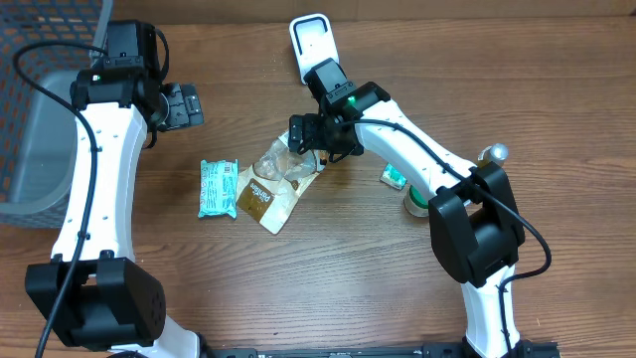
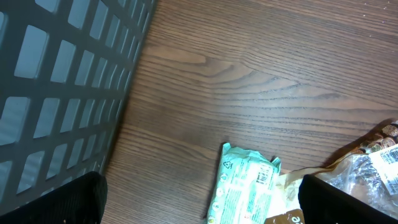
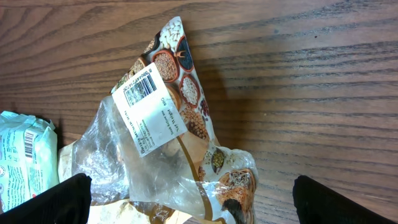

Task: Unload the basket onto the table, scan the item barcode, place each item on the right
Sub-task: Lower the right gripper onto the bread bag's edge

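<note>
Mid-tabletop, a brown pouch (image 1: 276, 191) lies touching a teal packet (image 1: 218, 188) on its left. The right gripper (image 1: 308, 137) hangs over the pouch's far end. A white scanner (image 1: 312, 42) sits at the far edge, and a basket (image 1: 40, 129) at the left edge.

Grain bag (image 3: 189, 93) runs off the bottom edge — its small print unreadable.

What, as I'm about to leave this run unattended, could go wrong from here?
The open right pincer hangs over the bag, whose label sits on crumpled film. A grip there might fold or cover the barcode. The teal packet lies against the bag, so lifting could drag it along.
</note>
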You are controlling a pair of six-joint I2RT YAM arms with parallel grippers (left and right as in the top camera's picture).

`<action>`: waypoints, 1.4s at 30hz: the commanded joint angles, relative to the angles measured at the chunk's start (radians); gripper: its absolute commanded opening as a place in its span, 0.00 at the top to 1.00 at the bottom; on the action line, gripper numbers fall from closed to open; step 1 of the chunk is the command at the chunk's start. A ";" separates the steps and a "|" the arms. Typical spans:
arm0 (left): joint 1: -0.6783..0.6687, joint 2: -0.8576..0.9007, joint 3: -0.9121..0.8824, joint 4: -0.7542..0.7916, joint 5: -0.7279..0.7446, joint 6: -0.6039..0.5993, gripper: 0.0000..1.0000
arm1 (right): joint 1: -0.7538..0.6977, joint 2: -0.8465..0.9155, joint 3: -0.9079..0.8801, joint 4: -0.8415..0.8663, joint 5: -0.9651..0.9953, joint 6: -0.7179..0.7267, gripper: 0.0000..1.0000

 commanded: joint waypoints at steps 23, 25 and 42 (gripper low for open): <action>-0.007 -0.007 0.018 0.001 -0.006 0.001 0.00 | 0.148 0.001 -0.001 0.167 -0.010 0.004 0.00; -0.007 -0.007 0.018 0.001 -0.006 0.001 0.01 | 0.165 0.001 -0.001 0.167 -0.010 0.003 0.00; -0.007 -0.007 0.018 0.001 -0.006 0.001 0.00 | 0.222 0.001 -0.012 0.195 0.009 0.060 0.96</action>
